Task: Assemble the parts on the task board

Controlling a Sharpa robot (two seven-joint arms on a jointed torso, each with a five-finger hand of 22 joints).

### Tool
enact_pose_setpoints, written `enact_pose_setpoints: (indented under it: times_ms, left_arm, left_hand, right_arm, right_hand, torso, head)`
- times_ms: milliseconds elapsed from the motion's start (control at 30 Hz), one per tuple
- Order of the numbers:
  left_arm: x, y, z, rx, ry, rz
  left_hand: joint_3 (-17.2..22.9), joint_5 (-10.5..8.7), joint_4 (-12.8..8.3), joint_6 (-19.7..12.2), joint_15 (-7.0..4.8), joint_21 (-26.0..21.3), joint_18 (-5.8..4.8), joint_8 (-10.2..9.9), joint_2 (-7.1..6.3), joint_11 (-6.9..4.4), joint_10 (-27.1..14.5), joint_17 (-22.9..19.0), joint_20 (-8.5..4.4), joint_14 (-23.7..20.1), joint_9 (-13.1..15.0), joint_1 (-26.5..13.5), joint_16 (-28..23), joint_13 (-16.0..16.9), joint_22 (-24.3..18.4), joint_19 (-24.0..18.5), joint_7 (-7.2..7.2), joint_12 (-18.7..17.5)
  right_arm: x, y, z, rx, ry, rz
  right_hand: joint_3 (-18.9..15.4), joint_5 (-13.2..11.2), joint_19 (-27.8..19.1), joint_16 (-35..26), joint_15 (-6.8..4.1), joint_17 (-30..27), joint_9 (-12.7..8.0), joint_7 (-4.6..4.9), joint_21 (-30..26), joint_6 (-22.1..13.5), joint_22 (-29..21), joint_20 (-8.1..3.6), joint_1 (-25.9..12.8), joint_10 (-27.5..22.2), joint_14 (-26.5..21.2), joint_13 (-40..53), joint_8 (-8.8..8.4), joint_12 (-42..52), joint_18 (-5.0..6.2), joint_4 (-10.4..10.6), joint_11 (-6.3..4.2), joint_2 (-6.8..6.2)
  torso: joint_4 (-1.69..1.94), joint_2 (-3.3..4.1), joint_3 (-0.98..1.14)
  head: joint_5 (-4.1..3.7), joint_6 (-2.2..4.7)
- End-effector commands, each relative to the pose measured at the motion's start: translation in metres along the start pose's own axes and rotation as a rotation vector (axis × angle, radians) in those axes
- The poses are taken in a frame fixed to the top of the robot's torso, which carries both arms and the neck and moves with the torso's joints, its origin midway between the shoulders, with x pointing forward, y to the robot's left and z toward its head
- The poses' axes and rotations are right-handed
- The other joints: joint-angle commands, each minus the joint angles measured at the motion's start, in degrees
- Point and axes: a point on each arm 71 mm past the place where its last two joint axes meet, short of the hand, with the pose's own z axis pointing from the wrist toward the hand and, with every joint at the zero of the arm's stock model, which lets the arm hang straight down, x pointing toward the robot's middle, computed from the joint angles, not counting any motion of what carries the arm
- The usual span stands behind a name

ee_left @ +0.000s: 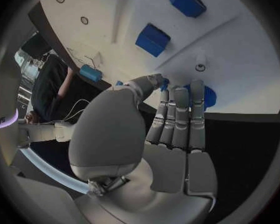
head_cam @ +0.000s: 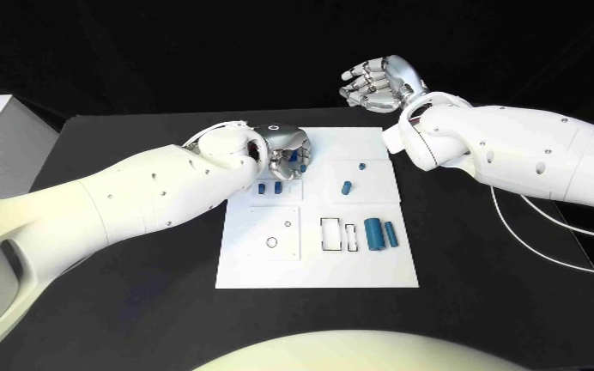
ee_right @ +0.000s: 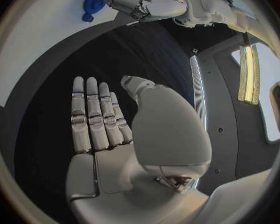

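Black table; left hand perhaps hiding part.

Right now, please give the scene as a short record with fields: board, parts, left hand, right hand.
board: white task board in the middle of the black table
parts: two blue cylinders lying side by side on the board; small blue part nearer the centre
left hand: left hand over the board's far left corner, fingers at a blue part; grip unclear
right hand: right hand raised beyond the board, holding nothing
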Motion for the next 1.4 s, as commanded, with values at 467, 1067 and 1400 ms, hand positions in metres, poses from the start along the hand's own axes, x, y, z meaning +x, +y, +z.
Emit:
enact_pose_setpoints:
  times_ms: [467, 1067, 1400]
  left_arm:
    - [0.0039, -0.0064, 0.0044, 0.016, 0.022, 0.0]
    - [0.0075, -0.0016, 0.006, -0.008, 0.045, -0.003]
    - [0.0066, -0.0026, 0.0057, 0.011, 0.006, -0.026]
  left_hand:
    - [1.75, -0.46, -0.29, 2.87, -0.72, 2.76, 0.54, -1.37, 0.99, -0.39, 5.22, 2.31, -0.68, 4.24, -1.28, -1.12, 4.13, -3.05, 2.63, 1.5, 0.2, -4.1]
    - [2.57, -0.57, -1.88, 5.09, -1.26, 8.92, -0.94, -2.03, 2.22, -0.94, 10.46, 7.98, -1.07, 10.5, -1.74, -0.21, 8.41, -4.39, 9.97, 8.2, 0.61, -7.11]
    - [2.92, -0.59, -3.28, 7.44, -2.03, 11.89, -1.62, -1.91, 2.86, -1.73, 14.58, 12.99, -1.79, 14.9, -1.55, 0.14, 10.69, -4.26, 13.42, 11.01, 0.2, -8.76]
  right_arm:
    - [0.0031, 0.0041, -0.001, -0.031, 0.012, 0.013]
    - [0.0064, 0.0072, -0.0027, -0.038, 0.024, 0.023]
    - [0.0066, 0.0073, -0.0027, -0.039, 0.025, 0.025]
  right_hand:
    - [0.11, 0.28, -0.3, -0.56, 0.23, -0.4, -0.12, 1.09, -0.14, -0.11, -0.54, 0.12, -0.76, 0.08, -0.24, -0.46, -0.55, -0.53, 0.31, -0.32, 0.59, 0.16]
    - [0.35, 0.47, -0.31, -0.82, 0.28, -0.77, -0.16, 1.19, -0.1, -0.03, -1.05, 0.18, -0.87, 0.18, -0.14, -0.86, -0.66, -0.7, 0.32, -0.46, 0.66, 0.52]
    - [0.36, 0.49, -0.31, -0.88, 0.3, -0.86, -0.17, 1.21, -0.1, 0.02, -1.17, 0.19, -0.96, 0.21, -0.11, -0.95, -0.67, -0.74, 0.32, -0.46, 0.67, 0.57]
  torso:
    - [0.05, -0.1, -0.02]
    - [-0.02, -0.11, -0.03]
    - [-0.04, -0.08, -0.03]
  head:
    - [-0.03, -0.15]
    - [-0.3, -0.36]
    - [-0.58, -0.35]
